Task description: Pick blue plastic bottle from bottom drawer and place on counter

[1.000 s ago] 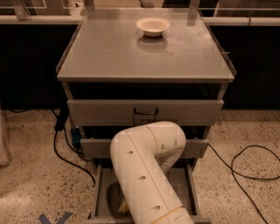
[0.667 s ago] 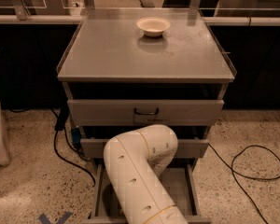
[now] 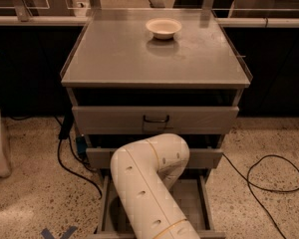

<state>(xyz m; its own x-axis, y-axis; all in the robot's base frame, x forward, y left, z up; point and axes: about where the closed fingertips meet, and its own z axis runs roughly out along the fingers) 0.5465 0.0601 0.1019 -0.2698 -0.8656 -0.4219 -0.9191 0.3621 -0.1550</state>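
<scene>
The blue plastic bottle cannot be seen. The white arm (image 3: 144, 183) bends over the pulled-out bottom drawer (image 3: 191, 199), covering most of it and hiding the gripper, so its state cannot be told. A cream bowl (image 3: 163, 28) sits near the counter's (image 3: 119, 54) far edge.

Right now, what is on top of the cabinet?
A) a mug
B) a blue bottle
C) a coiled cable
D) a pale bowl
D: a pale bowl sits on the counter, near its far edge. The gripper is out of sight, hidden behind the white arm that bends down into the open bottom drawer.
</scene>
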